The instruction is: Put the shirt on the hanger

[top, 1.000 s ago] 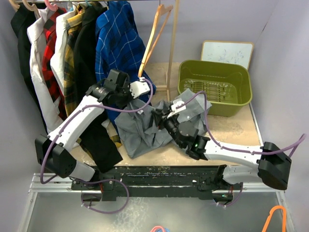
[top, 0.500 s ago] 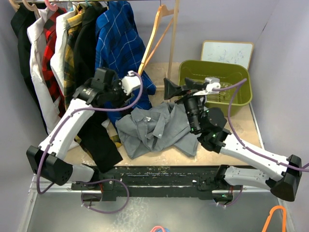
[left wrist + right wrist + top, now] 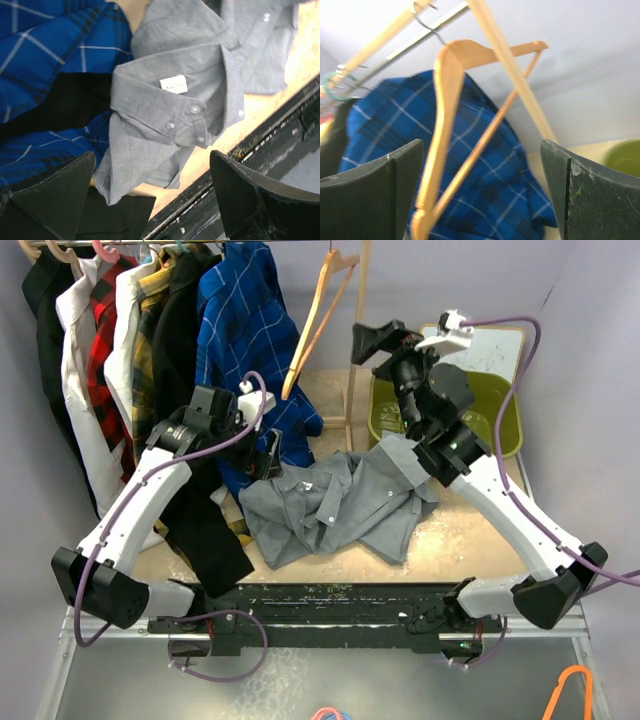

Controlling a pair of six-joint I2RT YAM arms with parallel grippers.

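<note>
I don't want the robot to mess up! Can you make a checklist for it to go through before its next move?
1. Left gripper open and empty: ok.
2. Right gripper open and empty: ok.
3. Light tan wooden hanger bare and facing the right gripper: ok.
4. Plain light-grey button-up shirt spread out flat: not ok, it lies crumpled.
5. Its collar in view under the left gripper: ok.
6. Shirt unbuttoned enough to take the hanger: cannot tell.

**Robot body**

White shells and black joints are seen on the left arm (image 3: 145, 500) and right arm (image 3: 510, 510). A purple cable (image 3: 510, 321) is looped along each. Black wedge fingers (image 3: 55, 192) are fitted to the left end effector (image 3: 150, 195) and right end effector (image 3: 480, 192).
</note>
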